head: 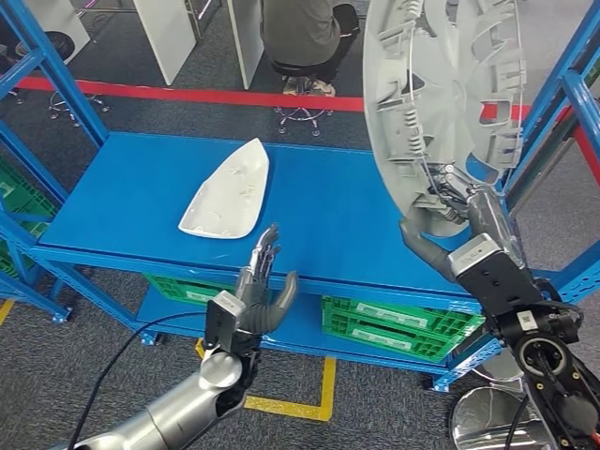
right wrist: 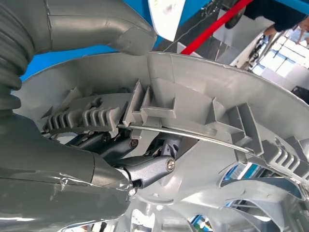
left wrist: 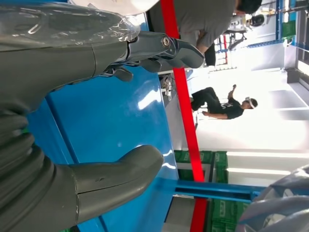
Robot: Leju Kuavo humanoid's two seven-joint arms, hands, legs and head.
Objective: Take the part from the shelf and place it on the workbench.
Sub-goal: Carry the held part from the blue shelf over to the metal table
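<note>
Two hands up over the blue metal shelf deck (head: 142,202): right hand (head: 463,220) grips the round grey plastic wheel cover (head: 439,94) by its rim, raised, top cut off. Left hand (head: 262,286) spread, holding nothing, white curved plastic shell (head: 230,192) just beyond it. Seated person (head: 304,33) past the red stretched tape (head: 184,94).

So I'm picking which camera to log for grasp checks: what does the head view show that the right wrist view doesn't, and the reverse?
Head view alone: the empty left hand with fingers spread near the blue shelf's front edge, green crates on the lower level, and a seated person.
Right wrist view alone: close up, dark fingers hooked behind the ribbed clips and wire ring.
Both: the right hand gripping the round grey plastic hubcap, the blue metal shelf and the white triangular plastic cover.
</note>
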